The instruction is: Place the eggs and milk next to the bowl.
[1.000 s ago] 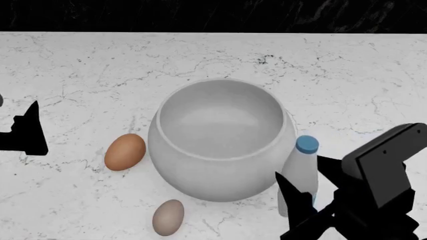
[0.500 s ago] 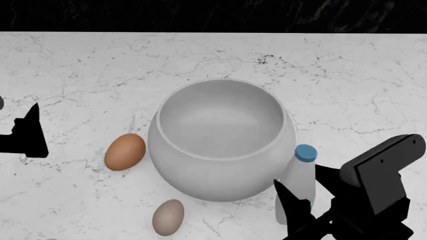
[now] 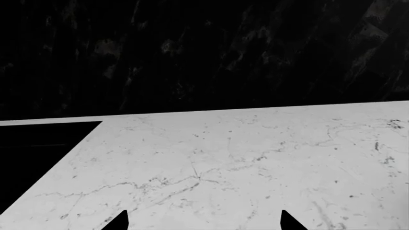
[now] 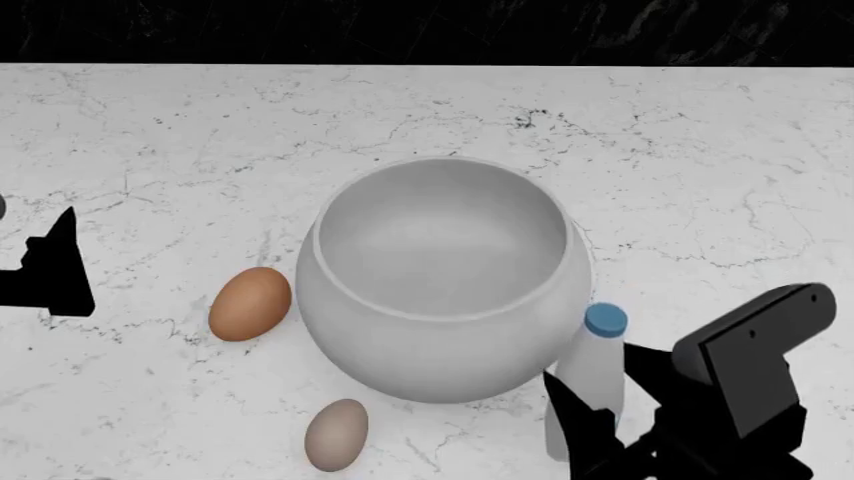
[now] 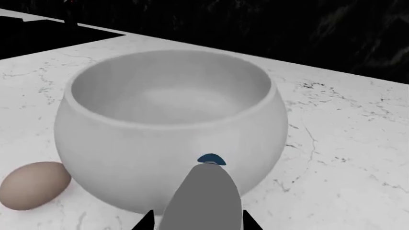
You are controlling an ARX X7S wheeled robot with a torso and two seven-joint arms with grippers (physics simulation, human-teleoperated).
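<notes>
Milk bottle (image 4: pixel 591 385) partly covered low down by the right claw (image 4: pixel 603 400); base cut off in the right wrist view. Grey egg (image 5: pixel 33 185) clipped there by the picture's edge. Left claw (image 3: pixel 203 221) only two dark tips; grip unreadable.

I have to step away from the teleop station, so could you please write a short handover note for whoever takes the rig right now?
Right gripper: shut on the milk, which stands upright just right of the bowl, not yet released.
Left gripper: open, holding nothing, off to the left over bare counter.
Orange-brown egg lies close to the bowl's left side; grey-beige egg lies in front of the bowl.
Done: both eggs placed, milk brought beside the bowl.
Left: open the right gripper and back away without tipping the milk.
</notes>
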